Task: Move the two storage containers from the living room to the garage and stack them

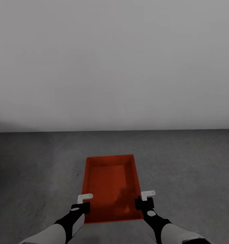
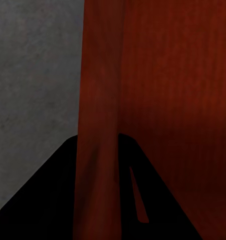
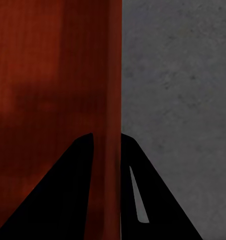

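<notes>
I hold one storage container (image 1: 111, 184) by its two long walls — my left gripper (image 1: 81, 202) is pinched on the left rim, my right gripper (image 1: 144, 200) on the right. It hangs level, low over the garage's concrete floor (image 1: 36, 169), near the wall (image 1: 114, 67). I judge this the set-down step: next, lower evenly, then release both sides together.
</notes>
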Tool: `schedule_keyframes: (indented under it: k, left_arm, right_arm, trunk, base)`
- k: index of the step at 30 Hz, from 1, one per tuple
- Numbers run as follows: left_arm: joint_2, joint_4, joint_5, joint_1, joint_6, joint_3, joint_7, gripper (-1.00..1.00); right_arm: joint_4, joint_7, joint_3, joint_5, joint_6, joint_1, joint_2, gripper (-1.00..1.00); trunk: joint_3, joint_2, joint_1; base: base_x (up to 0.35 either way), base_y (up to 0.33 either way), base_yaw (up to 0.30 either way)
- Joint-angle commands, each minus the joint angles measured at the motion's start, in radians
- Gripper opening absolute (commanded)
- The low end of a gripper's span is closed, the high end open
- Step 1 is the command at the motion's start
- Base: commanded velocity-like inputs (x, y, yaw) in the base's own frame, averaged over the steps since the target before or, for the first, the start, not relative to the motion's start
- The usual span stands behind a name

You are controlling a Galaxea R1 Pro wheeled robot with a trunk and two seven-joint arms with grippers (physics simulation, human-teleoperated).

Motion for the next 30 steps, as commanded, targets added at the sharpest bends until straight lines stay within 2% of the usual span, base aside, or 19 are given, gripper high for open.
schedule_keyframes:
  k: [1, 30]
  left_arm:
    - [0.001, -0.038, 0.037, -0.001, -0.03, 0.05, 0.01, -1.0]
    - [0.001, -0.041, 0.037, -0.001, -0.03, 0.05, 0.01, -1.0]
  right_arm:
    - [0.003, -0.007, -0.067, -0.014, -0.004, 0.0, -0.004, -1.0]
    - [0.003, -0.007, -0.067, -0.014, -0.004, 0.0, -0.003, -1.0]
  trunk:
    - [-0.004, -0.008, 0.004]
    - [-0.095, -0.211, 0.115]
  base:
    - [0.0, 0.0, 0.0]
    - [0.0, 0.0, 0.0]
